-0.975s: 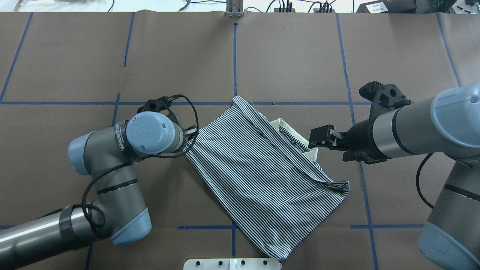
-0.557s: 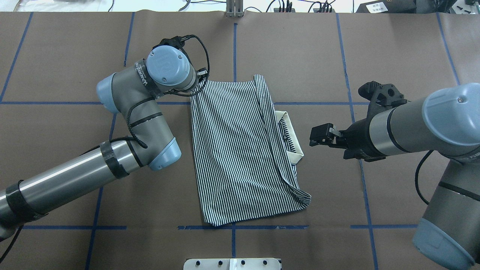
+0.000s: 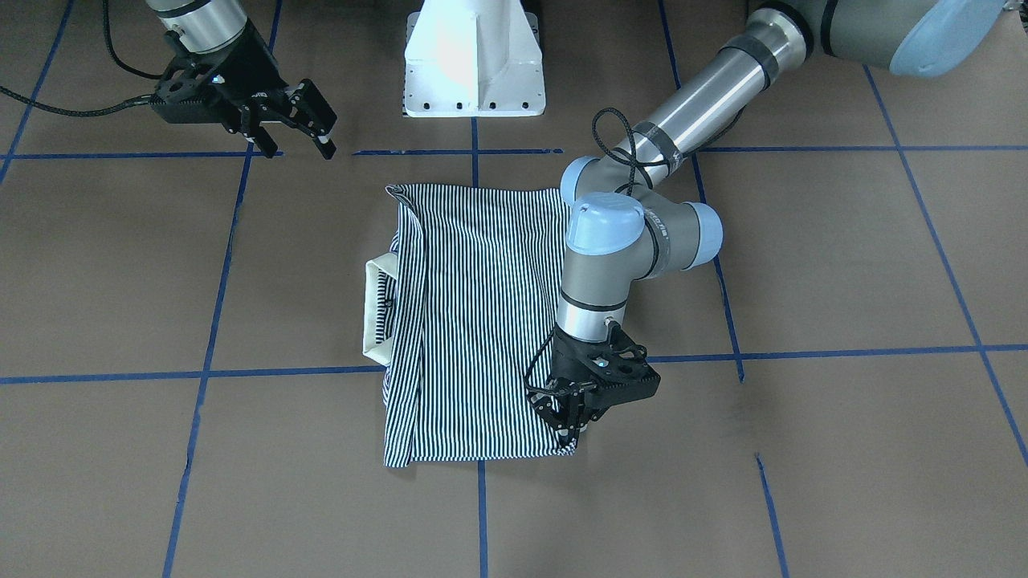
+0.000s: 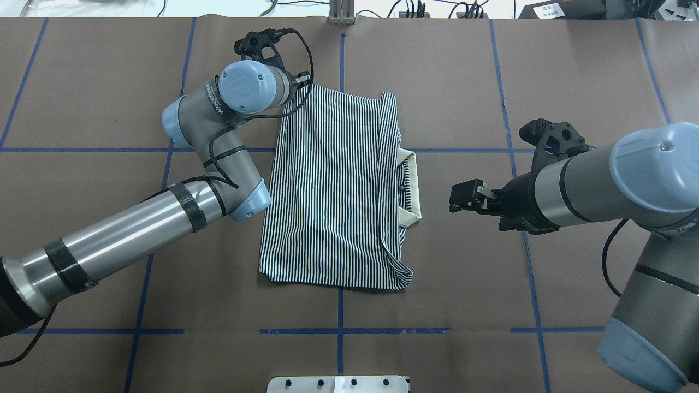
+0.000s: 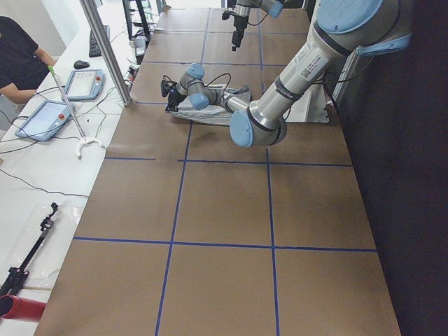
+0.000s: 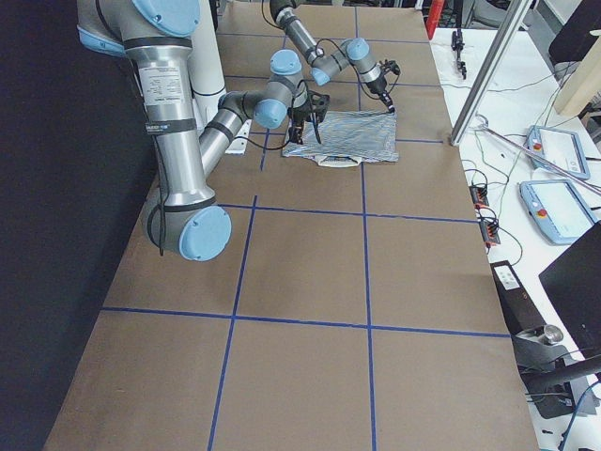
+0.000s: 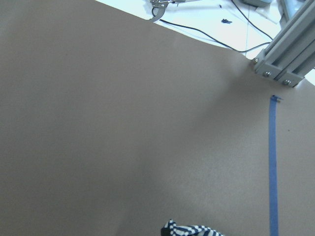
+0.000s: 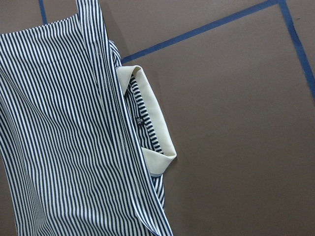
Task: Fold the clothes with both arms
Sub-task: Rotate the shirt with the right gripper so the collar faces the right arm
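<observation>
The striped polo shirt [image 4: 333, 191] lies folded into a flat rectangle on the brown table, and also shows in the front view [image 3: 474, 321]. Its cream collar [image 4: 410, 188] sticks out on the side facing my right arm, clear in the right wrist view [image 8: 152, 132]. My left gripper [image 3: 572, 429] is shut on the shirt's far left corner, low at the table. A scrap of stripes [image 7: 189, 230] shows in the left wrist view. My right gripper [image 3: 297, 148] is open and empty, held apart from the collar [image 4: 454, 199].
The white pedestal base [image 3: 474, 64] stands at the near table edge. Blue tape lines [image 4: 341, 331] grid the brown cover. An aluminium post [image 4: 341, 13] and cables sit at the far edge. An operator [image 5: 21, 56] and tablets are beyond it.
My left gripper has dragged the shirt's corner toward the far edge, turning the shirt from slanted to square with the table. My right gripper has stayed almost still and open.
</observation>
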Tool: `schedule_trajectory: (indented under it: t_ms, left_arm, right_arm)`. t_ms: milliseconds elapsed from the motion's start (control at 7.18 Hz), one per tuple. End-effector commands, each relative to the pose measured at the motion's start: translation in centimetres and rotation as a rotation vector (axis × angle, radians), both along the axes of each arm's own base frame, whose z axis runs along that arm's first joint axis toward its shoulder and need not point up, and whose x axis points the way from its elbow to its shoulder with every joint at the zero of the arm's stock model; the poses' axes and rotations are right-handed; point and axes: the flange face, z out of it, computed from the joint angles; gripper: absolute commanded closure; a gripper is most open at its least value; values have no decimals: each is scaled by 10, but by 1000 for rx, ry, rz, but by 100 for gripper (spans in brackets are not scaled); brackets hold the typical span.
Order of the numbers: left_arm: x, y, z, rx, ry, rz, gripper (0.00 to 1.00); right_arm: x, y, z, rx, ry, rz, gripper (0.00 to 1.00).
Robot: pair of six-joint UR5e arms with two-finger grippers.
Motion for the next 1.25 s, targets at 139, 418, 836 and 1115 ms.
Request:
schedule_trajectory:
  t_ms: [139, 418, 836, 1115]
  left_arm:
    - [-21, -25, 17, 68, -73, -25, 0]
    - [-77, -32, 25, 40, -74, 86, 0]
    - [-111, 6, 2, -27, -123, 236, 0]
    - [-160, 62, -5, 31, -112, 270, 0]
  right_arm:
    - [-3, -1, -2, 9, 4, 5, 0]
    - [-45, -27, -8, 2, 24, 3, 0]
    - [-100, -61, 12, 92, 143, -84, 0]
    - [-160, -74, -10, 98, 243, -118, 0]
